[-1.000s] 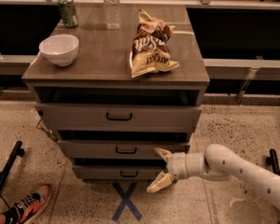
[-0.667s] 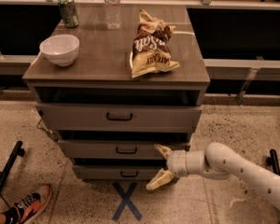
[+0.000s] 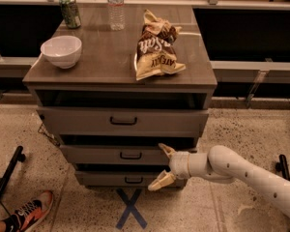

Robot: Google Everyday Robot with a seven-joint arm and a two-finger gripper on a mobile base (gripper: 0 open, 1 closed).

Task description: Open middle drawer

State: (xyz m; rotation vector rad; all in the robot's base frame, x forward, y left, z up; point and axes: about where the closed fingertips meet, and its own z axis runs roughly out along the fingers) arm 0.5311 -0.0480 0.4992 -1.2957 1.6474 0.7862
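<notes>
A grey wood-grain cabinet has three drawers. The middle drawer (image 3: pixel 101 154) has a small black bar handle (image 3: pixel 130 155) and a dark gap above its front. My gripper (image 3: pixel 161 166) comes in from the right on a white arm (image 3: pixel 241 170). It is open, with its upper finger (image 3: pixel 165 150) at the right part of the middle drawer's front and its lower finger (image 3: pixel 157 182) down by the bottom drawer (image 3: pixel 106 179). It sits right of the handle and holds nothing.
The top drawer (image 3: pixel 87 121) is the widest. On the cabinet top stand a white bowl (image 3: pixel 61 51), a green can (image 3: pixel 69 10), a water bottle (image 3: pixel 115 6) and a chip bag (image 3: pixel 155 47). A blue X (image 3: pixel 130 209) marks the floor. A shoe (image 3: pixel 29 210) is at the lower left.
My gripper has moved slightly up and to the left, closer to the middle drawer's front. The drawers and the things on top have not moved.
</notes>
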